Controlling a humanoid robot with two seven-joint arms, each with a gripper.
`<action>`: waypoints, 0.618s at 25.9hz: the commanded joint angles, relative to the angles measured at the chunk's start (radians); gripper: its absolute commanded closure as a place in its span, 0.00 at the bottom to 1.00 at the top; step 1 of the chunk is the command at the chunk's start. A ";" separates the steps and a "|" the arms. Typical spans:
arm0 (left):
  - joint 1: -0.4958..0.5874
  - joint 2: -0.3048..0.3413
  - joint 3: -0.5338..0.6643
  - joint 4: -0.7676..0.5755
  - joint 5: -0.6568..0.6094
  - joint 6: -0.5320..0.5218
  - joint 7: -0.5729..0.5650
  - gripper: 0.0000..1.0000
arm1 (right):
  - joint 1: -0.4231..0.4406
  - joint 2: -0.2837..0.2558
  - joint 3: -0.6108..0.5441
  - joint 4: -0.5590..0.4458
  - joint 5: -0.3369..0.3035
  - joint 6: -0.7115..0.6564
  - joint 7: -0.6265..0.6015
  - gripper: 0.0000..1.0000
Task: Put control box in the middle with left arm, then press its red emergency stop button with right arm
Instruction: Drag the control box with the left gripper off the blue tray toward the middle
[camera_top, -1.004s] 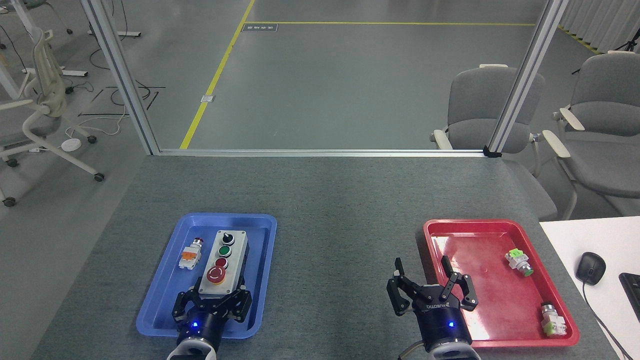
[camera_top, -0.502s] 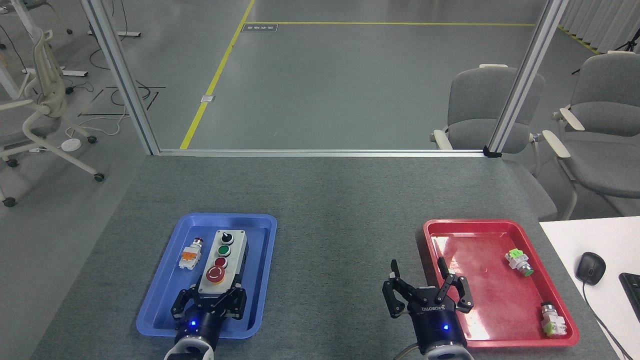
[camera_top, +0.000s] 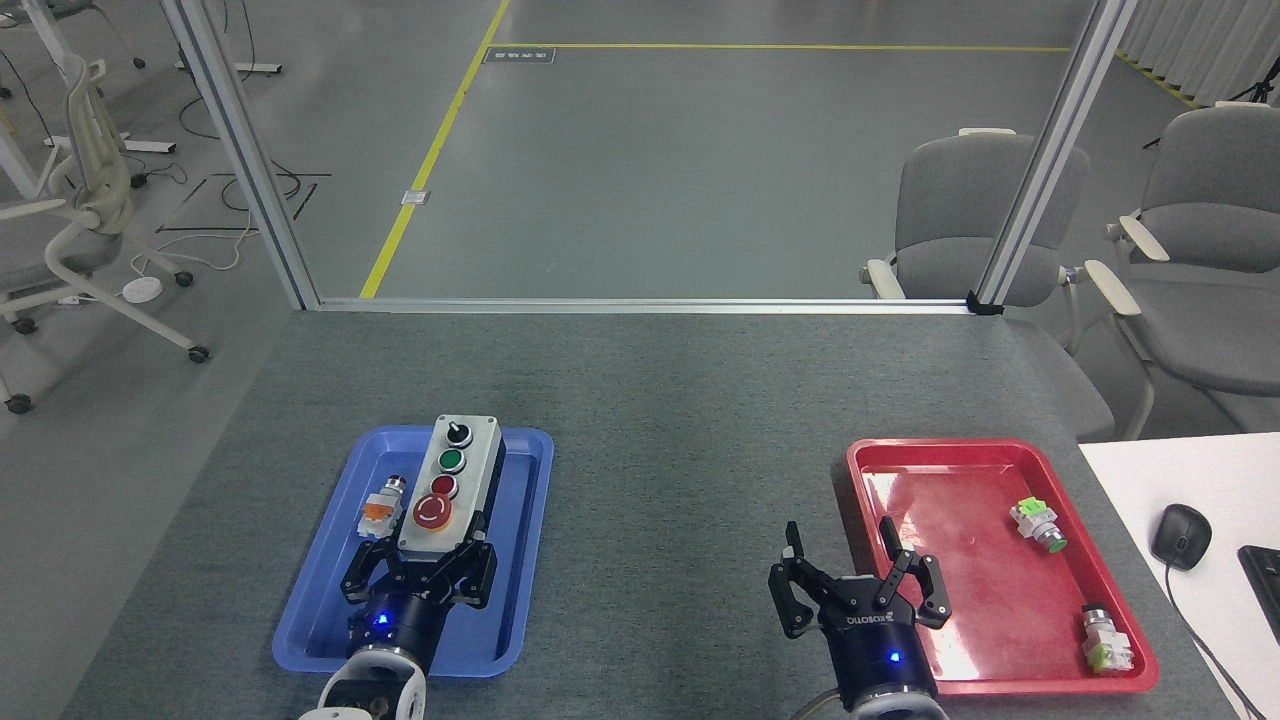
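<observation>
Clamping the control box (camera_top: 452, 484) by its near end, my left fingers (camera_top: 421, 577) face bare counter (camera_top: 690, 480) rightward; right fingers (camera_top: 860, 590) spread, empty.

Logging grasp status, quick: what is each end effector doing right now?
Left end effector: closed on the control box, at its near end.
Right end effector: open, holding nothing.

One control box (camera_top: 453, 482) bearing four controls; two trays, one blue (camera_top: 520, 560) and one red (camera_top: 960, 520); three loose push-button parts (camera_top: 380, 505) (camera_top: 1037, 525) (camera_top: 1105, 640); two hands (camera_top: 418, 575) (camera_top: 858, 590); three chairs; one mouse (camera_top: 1180, 535).
</observation>
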 joint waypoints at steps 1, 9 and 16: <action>0.004 -0.015 -0.012 -0.049 0.003 0.007 0.000 1.00 | 0.000 0.003 0.002 -0.001 0.000 0.005 0.000 0.02; -0.007 -0.169 -0.130 -0.019 -0.014 0.048 -0.015 1.00 | 0.006 0.003 -0.006 -0.001 0.000 0.007 0.000 0.02; -0.076 -0.170 -0.337 0.125 0.004 0.172 -0.009 1.00 | 0.008 -0.004 -0.006 -0.002 -0.001 0.010 0.000 0.02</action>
